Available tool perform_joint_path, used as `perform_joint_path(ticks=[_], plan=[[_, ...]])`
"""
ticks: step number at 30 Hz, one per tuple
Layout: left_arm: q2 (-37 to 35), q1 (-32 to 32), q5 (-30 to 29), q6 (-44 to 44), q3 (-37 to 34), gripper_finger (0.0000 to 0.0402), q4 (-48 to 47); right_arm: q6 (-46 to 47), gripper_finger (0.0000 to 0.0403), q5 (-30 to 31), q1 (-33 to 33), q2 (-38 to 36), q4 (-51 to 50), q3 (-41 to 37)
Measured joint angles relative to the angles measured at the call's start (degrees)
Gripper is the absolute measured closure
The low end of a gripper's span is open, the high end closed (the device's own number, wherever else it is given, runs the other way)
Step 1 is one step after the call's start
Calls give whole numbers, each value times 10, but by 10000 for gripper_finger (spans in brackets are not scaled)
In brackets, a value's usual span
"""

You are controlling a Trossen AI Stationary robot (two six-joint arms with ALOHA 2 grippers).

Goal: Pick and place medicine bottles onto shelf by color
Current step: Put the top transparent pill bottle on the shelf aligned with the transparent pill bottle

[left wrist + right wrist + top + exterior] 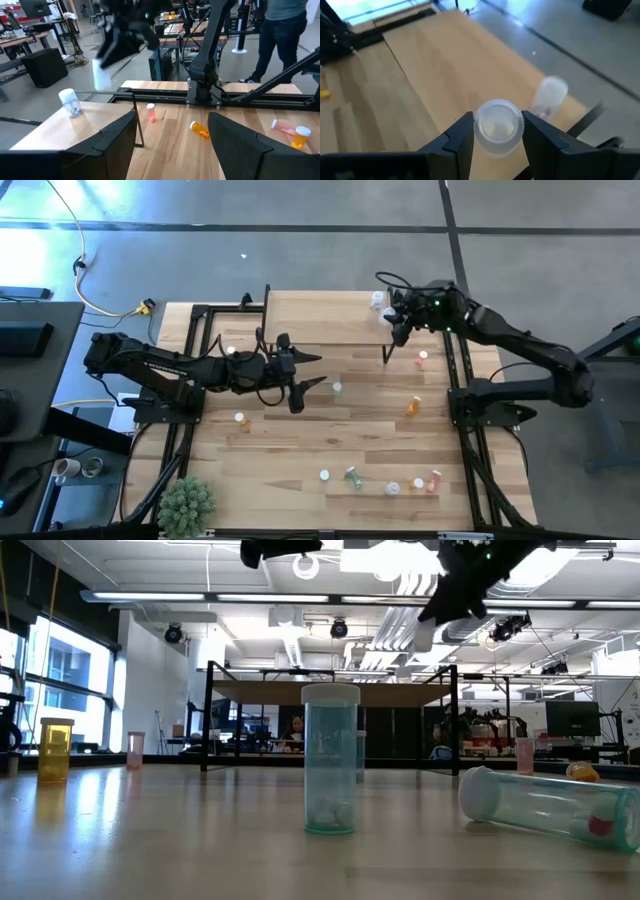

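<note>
The light-wood table [300, 450] carries a raised shelf [320, 315] at its far edge, where one clear bottle [377, 300] stands. On the tabletop, small bottles lie scattered: orange [413, 407], pink [422, 361], a green one [354, 475], others possibly clear. A green plant [187, 505] sits at the near-left corner

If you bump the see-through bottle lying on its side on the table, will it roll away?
Probably yes. The clear bottle lies on its round side on the smooth tabletop, so a nudge would likely roll it. It looks nearly empty, so probably light. The upright green bottle beside it is tall and narrow; it might tip instead.
</note>
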Motion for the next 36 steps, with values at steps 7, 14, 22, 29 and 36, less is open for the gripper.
perform_joint_path(ticks=[7,14,22,29,36], plan=[[0,0,0,0,0,167,0,6,270,-5,-10,43,20,-18],[0,0,0,0,0,167,0,6,270,-17,-26,85,46,-17],[1,0,0,0,0,167,0,7,270,-20,-29,106,51,-17],[1,0,0,0,0,167,0,11,270,-22,-30,116,57,-15],[1,0,0,0,0,167,0,11,265,-22,-30,116,58,-15]])
